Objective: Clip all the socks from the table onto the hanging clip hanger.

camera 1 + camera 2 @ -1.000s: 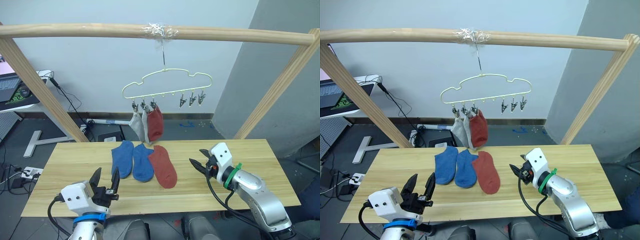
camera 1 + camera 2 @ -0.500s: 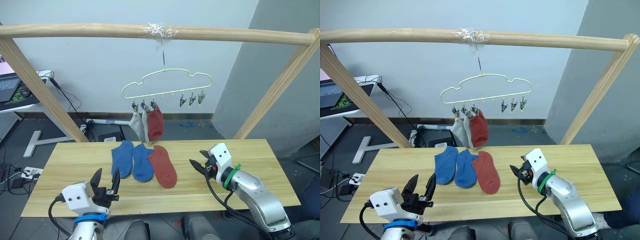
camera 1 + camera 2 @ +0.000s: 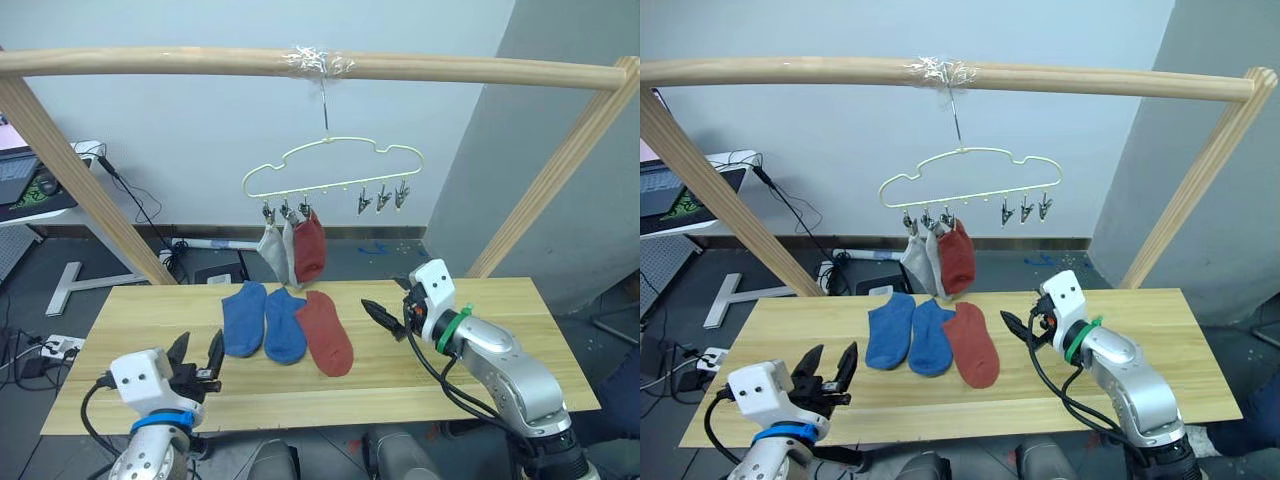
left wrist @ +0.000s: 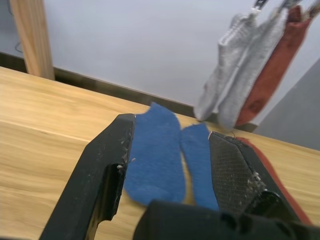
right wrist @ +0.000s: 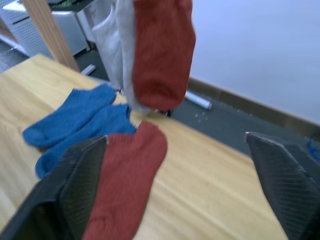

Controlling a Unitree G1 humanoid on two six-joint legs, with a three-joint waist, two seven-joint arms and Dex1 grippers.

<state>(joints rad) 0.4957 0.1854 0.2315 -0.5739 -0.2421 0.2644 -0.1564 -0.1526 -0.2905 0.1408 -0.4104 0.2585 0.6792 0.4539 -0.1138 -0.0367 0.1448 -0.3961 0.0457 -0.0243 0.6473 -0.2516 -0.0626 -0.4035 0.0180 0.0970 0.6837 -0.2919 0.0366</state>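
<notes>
Long light-yellow plank worktop (image 3: pixel 480 300) carries 3 short fabric socks side by side near its middle: two blue socks (image 3: pixel 244 317) (image 3: pixel 284 324) w/ a rust-red sock (image 3: pixel 325 331) just at their 3 o'clock. Thin cream cloud-shaped wire clip hanger (image 3: pixel 333 168) hangs from a round wooden pole (image 3: pixel 150 61), at 12 o'clock from the lying socks. Its three leftmost clips hold two light-grey socks (image 3: pixel 276 252) & a second rust-red sock (image 3: pixel 309 246); the other 3 clips are bare. Left end effector (image 3: pixel 198 357) sits over the worktop's near edge, approx 7 o'clock of the blue pair, fingers spread, holding nothing. Right end effector (image 3: pixel 385 318) at 3 o'clock of the lying red sock, close but apart, fingers spread wide, empty.
</notes>
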